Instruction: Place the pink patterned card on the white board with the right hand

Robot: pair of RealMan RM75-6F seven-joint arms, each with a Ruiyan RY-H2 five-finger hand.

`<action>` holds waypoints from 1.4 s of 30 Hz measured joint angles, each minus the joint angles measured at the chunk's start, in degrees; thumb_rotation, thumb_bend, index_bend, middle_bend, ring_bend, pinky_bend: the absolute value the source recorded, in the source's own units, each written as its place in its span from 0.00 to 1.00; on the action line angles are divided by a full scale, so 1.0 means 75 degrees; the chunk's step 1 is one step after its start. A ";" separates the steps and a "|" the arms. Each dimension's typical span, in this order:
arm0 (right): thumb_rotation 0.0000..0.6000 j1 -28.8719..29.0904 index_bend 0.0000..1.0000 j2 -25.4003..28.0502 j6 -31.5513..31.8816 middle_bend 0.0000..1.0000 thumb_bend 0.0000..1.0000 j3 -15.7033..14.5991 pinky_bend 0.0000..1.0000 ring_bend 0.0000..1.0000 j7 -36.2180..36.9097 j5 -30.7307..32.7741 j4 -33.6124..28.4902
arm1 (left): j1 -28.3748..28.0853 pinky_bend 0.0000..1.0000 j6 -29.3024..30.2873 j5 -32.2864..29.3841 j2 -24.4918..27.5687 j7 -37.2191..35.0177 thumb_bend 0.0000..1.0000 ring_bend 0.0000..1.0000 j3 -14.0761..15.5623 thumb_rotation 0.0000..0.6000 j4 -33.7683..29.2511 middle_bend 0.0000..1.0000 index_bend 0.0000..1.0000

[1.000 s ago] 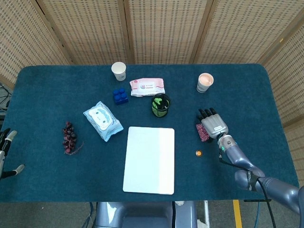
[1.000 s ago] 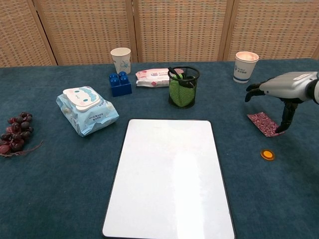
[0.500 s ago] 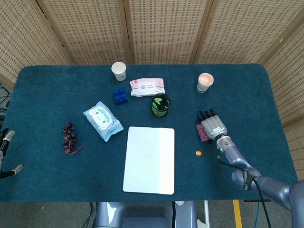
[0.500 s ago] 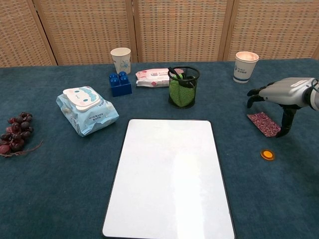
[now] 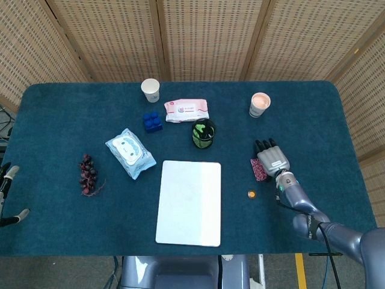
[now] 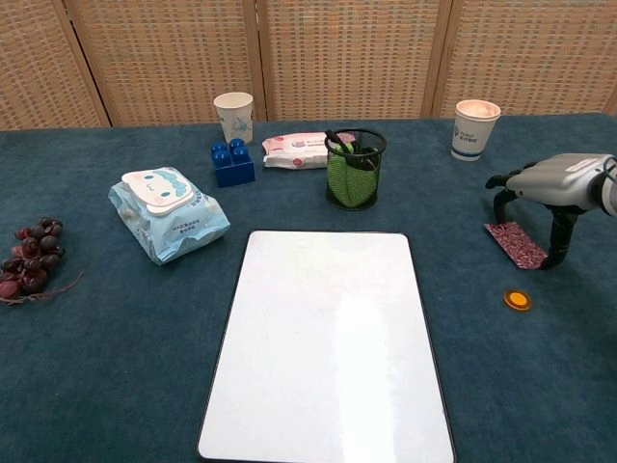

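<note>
Right hand: the right hand (image 6: 554,188) arched over the pink patterned card (image 6: 519,243), palm down, fingers apart and curved, tips planted on either end of the card; a grip was forming, though the card lay flat on the cloth. In the head view the hand (image 5: 272,158) left most of the card (image 5: 258,169) in view.
Card position: right side of the table (image 5: 60,120), well apart from the white board (image 6: 328,338), whose surface was bare.
Left hand: only a sliver of the left hand (image 5: 7,180) showed at the far left edge of the head view; its fingers were spread wide open.
Near the card: a small orange disc (image 6: 518,300) on the cloth just in front of it; a paper cup with pinkish contents (image 6: 475,127) behind.
Centre: mesh pen holder (image 6: 355,169) behind the board.
Left half: pink wipes pack (image 6: 294,149), blue brick (image 6: 232,162), white paper cup (image 6: 234,117), blue wipes pack (image 6: 169,212), grapes (image 6: 29,260).
</note>
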 measured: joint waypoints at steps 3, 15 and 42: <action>1.00 -0.0006 0.47 0.0040 0.0032 0.00 0.13 0.0000 0.00 0.00 0.0070 -0.0017 -0.0056 | -0.0001 0.00 -0.0007 -0.0002 0.0003 0.0001 0.00 0.00 0.0004 1.00 -0.0007 0.00 0.00; 1.00 -0.0042 0.47 0.0845 0.0418 0.00 0.13 0.0144 0.00 0.00 0.0237 -0.0120 -0.1574 | -0.0003 0.00 -0.0018 0.0073 0.0058 -0.0093 0.00 0.00 0.0040 1.00 -0.0047 0.00 0.00; 1.00 0.1194 0.43 -0.0074 0.2791 0.00 0.12 0.0398 0.00 0.00 -0.2442 0.2988 -0.5195 | 0.0121 0.00 0.0189 0.0468 0.0327 -0.0811 0.00 0.00 0.0179 1.00 0.0001 0.00 0.00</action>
